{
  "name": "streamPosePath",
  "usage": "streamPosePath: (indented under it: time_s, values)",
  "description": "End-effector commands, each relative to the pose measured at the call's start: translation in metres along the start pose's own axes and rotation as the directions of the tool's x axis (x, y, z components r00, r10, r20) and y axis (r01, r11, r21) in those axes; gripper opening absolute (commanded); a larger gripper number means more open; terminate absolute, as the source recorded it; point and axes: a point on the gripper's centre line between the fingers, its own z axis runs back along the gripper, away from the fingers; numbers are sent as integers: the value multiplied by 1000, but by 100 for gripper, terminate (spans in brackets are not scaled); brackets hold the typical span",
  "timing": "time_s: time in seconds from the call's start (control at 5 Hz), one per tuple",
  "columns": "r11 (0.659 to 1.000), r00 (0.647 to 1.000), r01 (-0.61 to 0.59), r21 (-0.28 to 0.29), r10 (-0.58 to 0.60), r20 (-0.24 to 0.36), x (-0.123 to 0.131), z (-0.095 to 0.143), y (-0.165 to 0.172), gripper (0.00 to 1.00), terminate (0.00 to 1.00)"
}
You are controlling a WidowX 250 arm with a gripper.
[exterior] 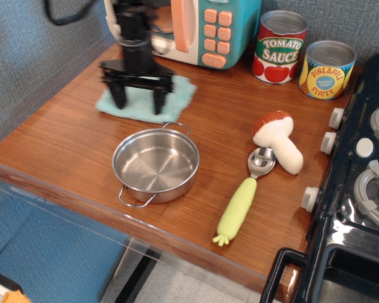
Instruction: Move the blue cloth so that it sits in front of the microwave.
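The blue cloth (179, 95) lies flat on the wooden counter just in front of the microwave (216, 28), which stands at the back with its pink-handled door closed. My black gripper (138, 100) stands over the cloth's left half. Its two fingers are spread wide and their tips press down onto the cloth, one near the left edge and one near the middle. Nothing is pinched between them. The arm hides the microwave's left part.
A steel pot (155, 165) sits just in front of the cloth. A toy mushroom (279, 142) and a green-handled spoon (243, 201) lie to the right. Tomato sauce (279, 47) and pineapple (327, 69) cans stand at the back. A black stove (360, 189) fills the right side.
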Motion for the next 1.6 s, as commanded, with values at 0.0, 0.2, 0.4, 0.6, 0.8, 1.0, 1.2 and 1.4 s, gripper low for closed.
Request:
streamPosePath:
  time_s: [0.0, 0.2, 0.4, 0.6, 0.8, 1.0, 1.2, 1.4]
  values:
    - [999, 998, -51, 16, 51, 25, 10, 16, 48, 100, 0]
    - [998, 998, -53, 18, 53, 25, 14, 15, 57, 100, 0]
    - [1000, 1000, -10, 7, 10, 28, 15, 21, 49, 100, 0]
    - [998, 996, 58, -32, -55, 73, 20, 48, 29, 100, 0]
    - [996, 992, 80, -41, -75, 101, 29, 78, 17, 100, 0]
    - [995, 990, 88, -42, -82, 115, 34, 101, 10, 100, 0]
    - [999, 993, 39, 6, -40, 109, 30, 99, 3, 100, 0]
    - [999, 993, 39, 6, -40, 109, 30, 99, 3, 100, 0]
